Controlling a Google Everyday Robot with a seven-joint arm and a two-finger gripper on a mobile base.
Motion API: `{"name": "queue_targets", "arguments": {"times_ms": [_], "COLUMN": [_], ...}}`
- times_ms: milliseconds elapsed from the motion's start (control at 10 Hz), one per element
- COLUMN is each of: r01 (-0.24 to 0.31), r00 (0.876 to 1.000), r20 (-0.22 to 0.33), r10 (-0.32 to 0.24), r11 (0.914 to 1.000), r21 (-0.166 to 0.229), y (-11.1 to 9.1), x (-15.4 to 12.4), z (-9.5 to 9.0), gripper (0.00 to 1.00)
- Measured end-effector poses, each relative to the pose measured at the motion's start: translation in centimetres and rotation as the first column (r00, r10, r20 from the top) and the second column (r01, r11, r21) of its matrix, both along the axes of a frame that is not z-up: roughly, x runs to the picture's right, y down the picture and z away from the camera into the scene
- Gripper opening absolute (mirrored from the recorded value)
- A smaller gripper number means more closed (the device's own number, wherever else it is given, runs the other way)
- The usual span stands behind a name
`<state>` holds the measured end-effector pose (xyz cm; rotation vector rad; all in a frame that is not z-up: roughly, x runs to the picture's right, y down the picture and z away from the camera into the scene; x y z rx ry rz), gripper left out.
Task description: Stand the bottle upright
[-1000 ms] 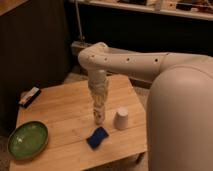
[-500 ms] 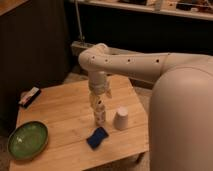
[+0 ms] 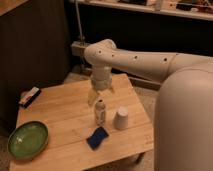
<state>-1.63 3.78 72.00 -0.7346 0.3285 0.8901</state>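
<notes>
Wooden table (image 3: 60, 112) before dark cabinets | camera view: bottle (image 3: 100, 112) stands upright mid-table, just beside cup (image 3: 121, 118); blue sponge (image 3: 97, 137) in front, green bowl (image 3: 27, 139) far left | gripper (image 3: 100, 95) directly above cap, fingers spread, released | bottle likely light, tippy, slick plastic; grasp mid-body

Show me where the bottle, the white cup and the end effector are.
bottle (image 3: 100, 113): camera view, on its label, mid-body.
white cup (image 3: 121, 119): camera view, on its side wall.
end effector (image 3: 100, 95): camera view, midway between fingertips, directly above the bottle.
</notes>
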Motion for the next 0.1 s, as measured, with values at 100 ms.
{"name": "queue_targets", "arguments": {"times_ms": [100], "r01": [0.001], "r00": [1.0], "r20": [-0.001], "r10": [-0.001], "r11": [1.0], "r21": [0.0], "y": [-0.02], "x": [0.0], "z": [0.02], "gripper": [0.8]}}
